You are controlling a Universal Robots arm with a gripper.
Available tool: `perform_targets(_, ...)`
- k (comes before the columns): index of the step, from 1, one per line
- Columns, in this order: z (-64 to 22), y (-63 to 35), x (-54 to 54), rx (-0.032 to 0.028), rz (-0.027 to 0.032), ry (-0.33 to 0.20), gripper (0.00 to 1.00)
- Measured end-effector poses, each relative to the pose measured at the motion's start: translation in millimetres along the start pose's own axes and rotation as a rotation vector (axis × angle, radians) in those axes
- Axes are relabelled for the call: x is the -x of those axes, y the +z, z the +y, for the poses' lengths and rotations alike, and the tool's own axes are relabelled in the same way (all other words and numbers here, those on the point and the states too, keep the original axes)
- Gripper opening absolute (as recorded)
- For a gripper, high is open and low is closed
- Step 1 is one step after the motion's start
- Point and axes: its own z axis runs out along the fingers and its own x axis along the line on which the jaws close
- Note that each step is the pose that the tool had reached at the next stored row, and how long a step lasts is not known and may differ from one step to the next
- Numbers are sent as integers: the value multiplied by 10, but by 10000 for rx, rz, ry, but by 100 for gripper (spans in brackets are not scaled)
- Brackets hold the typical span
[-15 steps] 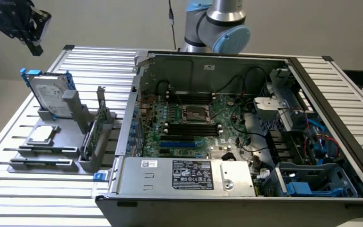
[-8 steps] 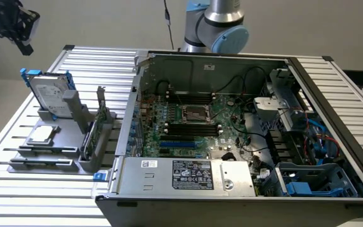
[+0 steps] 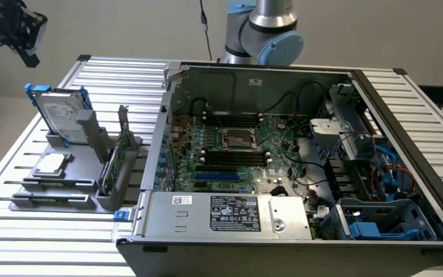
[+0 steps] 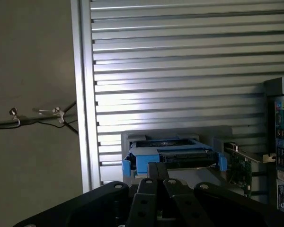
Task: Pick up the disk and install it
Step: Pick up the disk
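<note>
Wrist view, looking past the gripper: both fingers are pressed together, clenched on nothing. Beyond the tips and apart from them sits the disk, seen edge-on from above, a grey body with a blue rail at either end of its upper edge. It stands in a grey holder on the slatted table, with a green circuit card just beside it. Exterior view: the gripper hangs high at the exterior view's left, pointing down, well apart from everything on the table. The disk lies below it and a little toward the exterior view's right. It is upright in the holder, long axis near vertical with a slight lean, labelled face toward this camera. Relation that matters, by my reading: the disk sits along the gripper's line of sight with nothing between the two, and its upper edge is the part facing the tips. That edge appears to run along the line the fingers close on, not across it, though the angle is hard to judge. A small silver processor chip lies flat on the same holder, lower down. The open computer case stands toward the exterior view's right. Disk not yet picked up.
</note>
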Motion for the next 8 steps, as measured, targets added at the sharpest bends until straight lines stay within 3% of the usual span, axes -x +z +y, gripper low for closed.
perform_targets(8, 0, 0, 0, 0, 1, 0, 11)
